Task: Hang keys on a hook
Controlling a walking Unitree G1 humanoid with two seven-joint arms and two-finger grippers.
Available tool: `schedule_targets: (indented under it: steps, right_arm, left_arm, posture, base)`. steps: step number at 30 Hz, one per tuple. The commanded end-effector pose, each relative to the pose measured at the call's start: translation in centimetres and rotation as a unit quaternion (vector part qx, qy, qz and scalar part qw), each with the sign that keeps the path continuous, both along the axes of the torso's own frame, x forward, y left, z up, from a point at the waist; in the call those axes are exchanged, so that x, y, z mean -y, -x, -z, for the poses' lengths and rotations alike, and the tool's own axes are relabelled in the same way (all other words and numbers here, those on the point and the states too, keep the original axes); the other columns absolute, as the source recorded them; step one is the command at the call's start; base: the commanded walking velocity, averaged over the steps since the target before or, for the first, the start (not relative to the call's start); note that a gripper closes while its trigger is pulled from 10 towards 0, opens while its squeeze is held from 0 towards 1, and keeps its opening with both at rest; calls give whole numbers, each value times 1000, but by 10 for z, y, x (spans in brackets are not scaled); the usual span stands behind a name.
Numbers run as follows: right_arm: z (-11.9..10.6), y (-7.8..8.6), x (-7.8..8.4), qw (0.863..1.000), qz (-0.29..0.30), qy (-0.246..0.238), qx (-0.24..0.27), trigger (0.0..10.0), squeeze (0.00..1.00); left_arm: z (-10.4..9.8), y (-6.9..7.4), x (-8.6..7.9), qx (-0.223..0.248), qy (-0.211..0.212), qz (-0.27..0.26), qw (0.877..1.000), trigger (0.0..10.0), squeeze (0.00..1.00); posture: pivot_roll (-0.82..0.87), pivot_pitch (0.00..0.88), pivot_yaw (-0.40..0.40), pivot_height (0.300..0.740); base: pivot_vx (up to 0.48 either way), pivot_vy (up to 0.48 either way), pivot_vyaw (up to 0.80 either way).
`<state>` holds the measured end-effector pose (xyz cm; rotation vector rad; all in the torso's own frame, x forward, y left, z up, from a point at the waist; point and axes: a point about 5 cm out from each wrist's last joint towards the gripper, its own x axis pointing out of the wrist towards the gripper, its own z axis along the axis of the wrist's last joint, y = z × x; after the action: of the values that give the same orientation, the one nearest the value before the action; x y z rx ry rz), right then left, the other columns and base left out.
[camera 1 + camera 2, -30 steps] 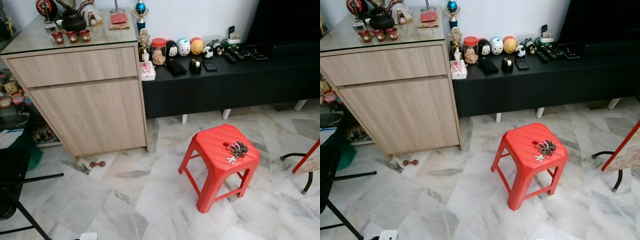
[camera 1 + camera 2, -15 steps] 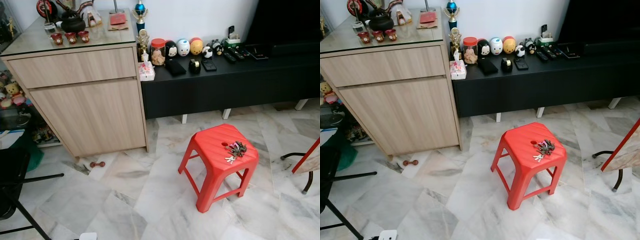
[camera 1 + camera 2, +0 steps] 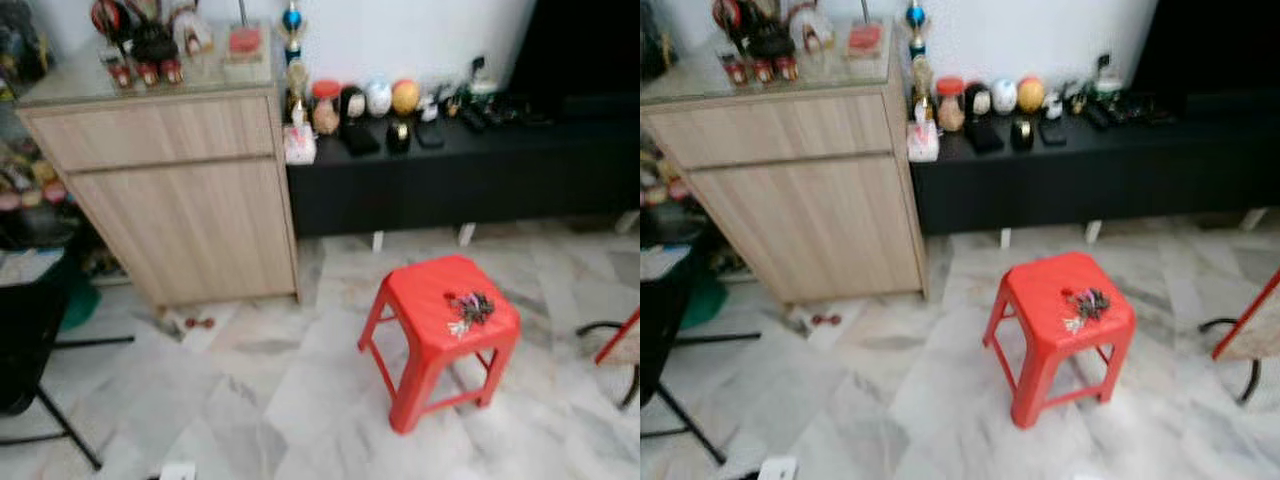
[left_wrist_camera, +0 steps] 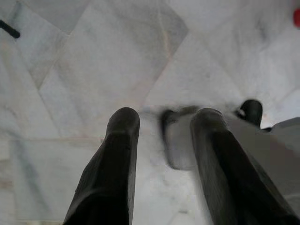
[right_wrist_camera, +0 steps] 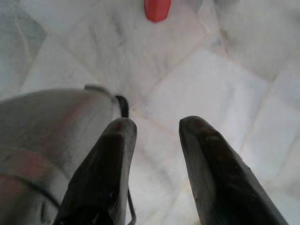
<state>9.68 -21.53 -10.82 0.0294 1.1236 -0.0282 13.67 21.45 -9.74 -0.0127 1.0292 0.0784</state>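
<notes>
A bunch of keys (image 3: 470, 308) lies flat in a loose heap on the top of a red plastic stool (image 3: 420, 290), near its right edge; the blur hides finer detail.

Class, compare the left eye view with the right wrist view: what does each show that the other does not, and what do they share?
The left eye view alone has the keys lying on top of the red stool, the wooden cabinet and the black TV bench with its ornaments. The right wrist view alone has the right gripper, fingers apart and holding nothing, hanging over the floor. Both share the marble floor and some red of the stool, a leg end at the wrist view's edge.
</notes>
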Motion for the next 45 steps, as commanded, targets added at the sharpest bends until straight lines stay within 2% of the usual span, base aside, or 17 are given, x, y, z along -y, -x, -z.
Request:
schedule_targets:
  steps: [1, 38, 45]
  right_arm:
    - [0, -3, -5, 1000, 0, -7, 3, 10000, 0]
    - [-1, -10, -6, 1000, -8, -8, 9, 10000, 0]
    - [-1, -9, -6, 1000, -9, -9, 9, 10000, 0]
  left_arm:
    - [0, 3, -6, -7, -9, 3, 1000, 10000, 0]
    - [-2, -3, -6, 0, -1, -10, 1000, 10000, 0]
    - [-2, -2, -6, -1, 1, -14, 1000, 10000, 0]
  posture:
    - [-54, 0, 6, 740]
    - [-38, 0, 0, 740]
    - [-40, 0, 0, 740]
  base:
    - [0, -289, 0]
    - [0, -290, 0]
    - [0, 0, 0]
